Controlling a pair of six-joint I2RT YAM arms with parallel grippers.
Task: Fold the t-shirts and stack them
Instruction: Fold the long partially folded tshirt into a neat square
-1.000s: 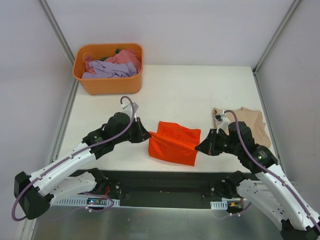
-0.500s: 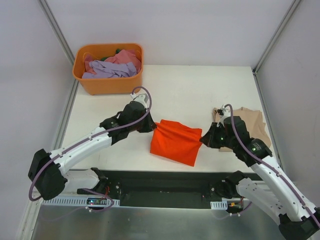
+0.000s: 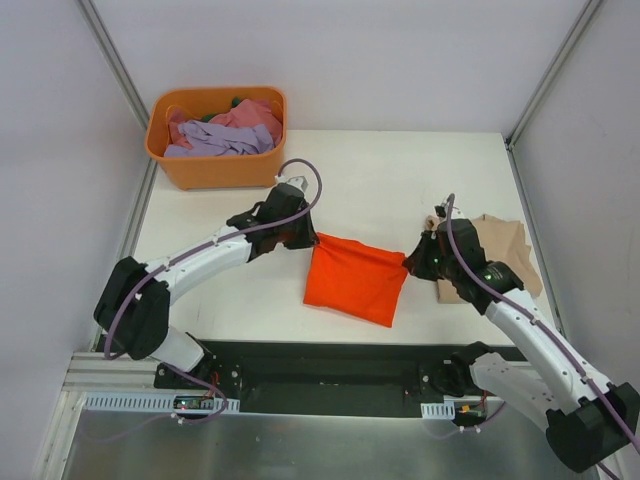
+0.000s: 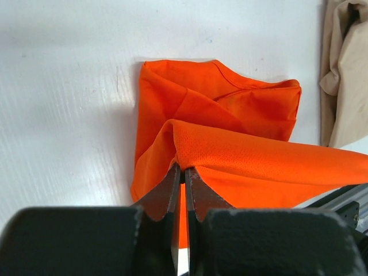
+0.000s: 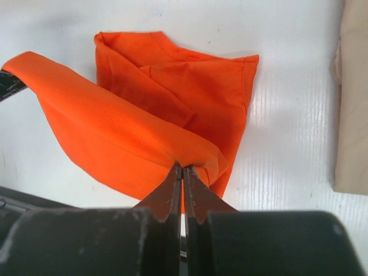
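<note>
An orange t-shirt lies partly folded on the white table, near the front middle. My left gripper is shut on its far left corner; in the left wrist view the pinched fold is stretched to the right above the lower layer. My right gripper is shut on its far right corner; in the right wrist view the lifted fold arcs left over the cloth below. A folded beige t-shirt lies at the right, behind my right arm.
An orange basket with several crumpled lilac and pink shirts stands at the back left. The beige shirt shows at the right edge of the left wrist view and the right wrist view. The table's black front rail runs below.
Both grippers have carried the shirt's near edge away from the arms, toward the far side. The fold has come over the lower layer and the shirt now looks about as long front to back as before.
</note>
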